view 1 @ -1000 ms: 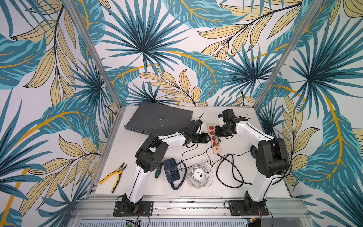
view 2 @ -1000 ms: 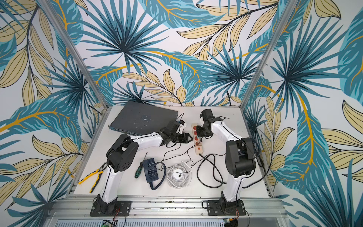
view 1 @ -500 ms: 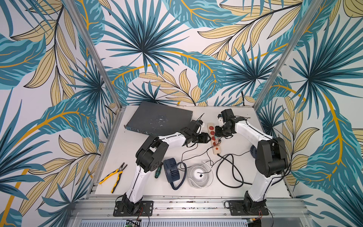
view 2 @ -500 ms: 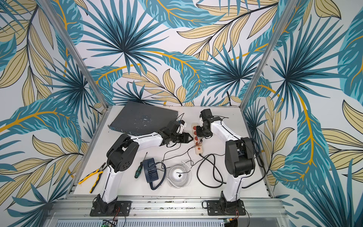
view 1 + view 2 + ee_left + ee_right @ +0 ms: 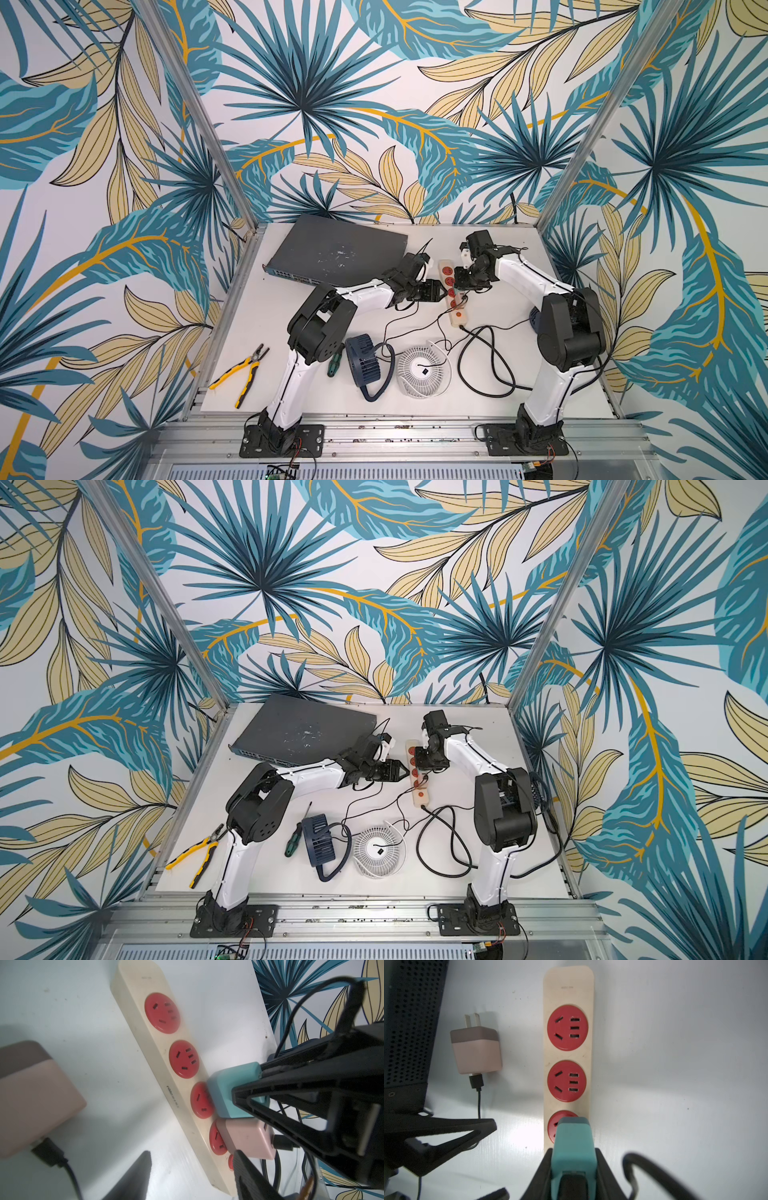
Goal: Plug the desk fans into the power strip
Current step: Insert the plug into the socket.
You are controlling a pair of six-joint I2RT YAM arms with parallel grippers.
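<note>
**Power strip** (image 5: 458,318) (image 5: 569,987): cream bar with red round sockets. It lies flat on the white table (image 5: 257,332), just off centre toward 2 o'clock, with its long axis running 12 to 6. A thick black cord (image 5: 492,365) leaves the 6 o'clock end and loops toward 5 o'clock.

**Right gripper** (image 5: 573,1154): clenched on a teal USB adapter (image 5: 572,1138) and holding it at the third socket from the strip's free end. The prongs are hidden, so I cannot tell whether it is seated.

**Left gripper** (image 5: 441,291): released, with nothing between its fingers (image 5: 488,1124). It sits just beside the strip on the 9 o'clock side.

**Pink adapter, plugged** (image 5: 247,1138): in the next socket toward the cord, with a black lead attached.

**Pink adapter, loose** (image 5: 476,1053): flat on the table with its prongs bare and a black lead attached. It lies at 9 o'clock from the strip.

**Network switch** (image 5: 336,253): dark grey, at 11 o'clock.

**Navy desk fan** (image 5: 365,361): at 7 o'clock.

**White desk fan** (image 5: 422,368): at 6 o'clock, beside the navy one.

**Screwdriver** (image 5: 293,841): green handle, just at 9 o'clock from the navy fan.

**Pliers** (image 5: 241,372): yellow and black, at 8 o'clock near the table edge.
</note>
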